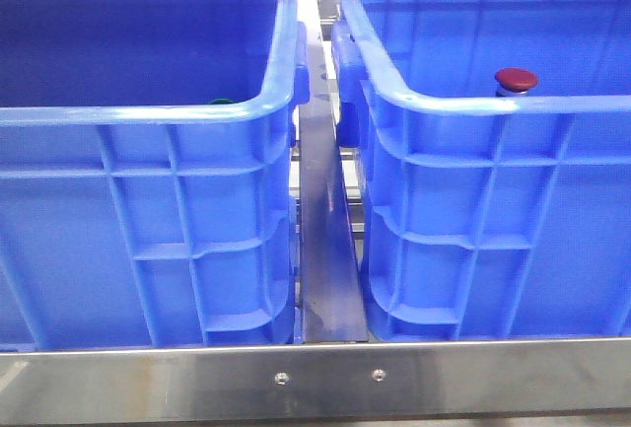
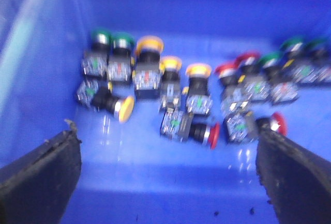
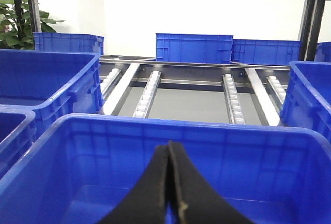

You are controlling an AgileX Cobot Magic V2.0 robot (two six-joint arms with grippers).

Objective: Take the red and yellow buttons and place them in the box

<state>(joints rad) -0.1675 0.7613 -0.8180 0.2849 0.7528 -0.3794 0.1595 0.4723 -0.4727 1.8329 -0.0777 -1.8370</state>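
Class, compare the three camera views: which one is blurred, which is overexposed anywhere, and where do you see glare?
Left wrist view: motion-blurred throughout, the buttons and the open left gripper smeared. Right wrist view: sharp on the blue crate and shut right gripper, but the white background is blown out. Front view: mostly sharp, with glare on the steel rail and soft sheen on the crate rim.

Buttons [image 2: 170, 97] are crowding the frame's upper half; bare crate floor [image 2: 165, 182] is lying open between the left gripper [image 2: 168, 175] fingers below them.
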